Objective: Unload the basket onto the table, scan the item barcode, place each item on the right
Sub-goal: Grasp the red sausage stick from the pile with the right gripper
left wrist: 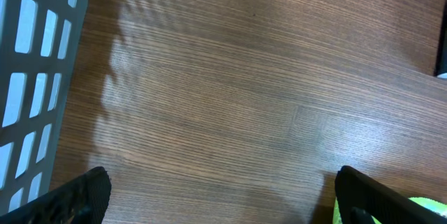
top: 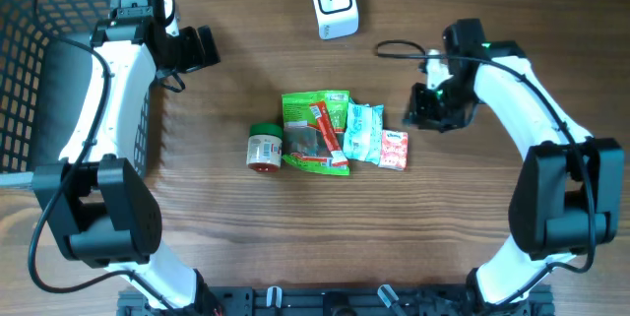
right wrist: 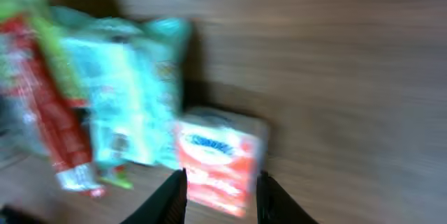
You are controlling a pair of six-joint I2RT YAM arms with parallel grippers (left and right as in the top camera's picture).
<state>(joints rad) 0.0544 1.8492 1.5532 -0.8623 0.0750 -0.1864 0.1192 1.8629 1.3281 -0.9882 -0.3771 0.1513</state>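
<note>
Wooden table (top: 472, 247), packets (top: 317, 131) clustered at centre.
Your left gripper (left wrist: 223, 188) is spread wide; your right gripper (right wrist: 220, 195), narrowly parted, pinches nothing near the red tissue pack (right wrist: 222, 155).

A dark slatted basket (top: 15, 70) borders the wooden table (top: 295, 247).

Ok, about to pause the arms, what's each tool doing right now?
Left tool: open, empty.
Right tool: open with a narrow gap, gripping nothing; red pack just ahead of it.
</note>
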